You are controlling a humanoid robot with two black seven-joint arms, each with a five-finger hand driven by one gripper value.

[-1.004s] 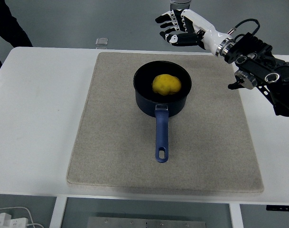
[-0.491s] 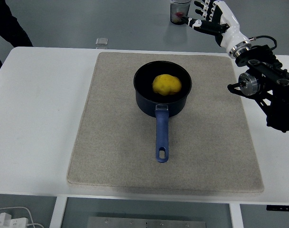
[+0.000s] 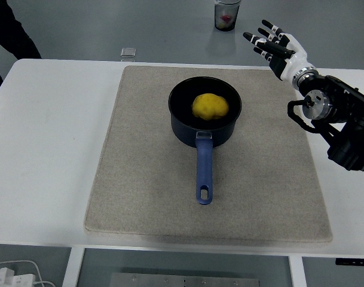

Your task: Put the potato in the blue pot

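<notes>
Already the potato is sitting inside the blue pot, so the task is looking done, judging from how things are lying. The pot is resting at about the centre of the grey mat, slightly toward 12 o'clock, its long blue handle pointing to 6 o'clock with a hanging slot at the end, probably placed that way to keep the rim open for a drop from above. The potato is showing as a lumpy, matte yellow shape, sitting toward the 3 o'clock side of the dark, smooth pot interior. The mat is looking like coarse felt or fabric, rectangular, likely giving grip and padding on the smooth white worktop. The right robot hand is hanging at 2 o'clock, well apart from the pot, over the worktop's far edge, its fingers spread apart and holding nothing; white shell with black finger segments, on a black jointed arm. The left robot hand is not showing. A small clear block is sitting at 11 o'clock by the far edge, and a clear cup at 12 o'clock beyond the worktop. A dark sleeve of a person is showing at 10 o'clock.
</notes>
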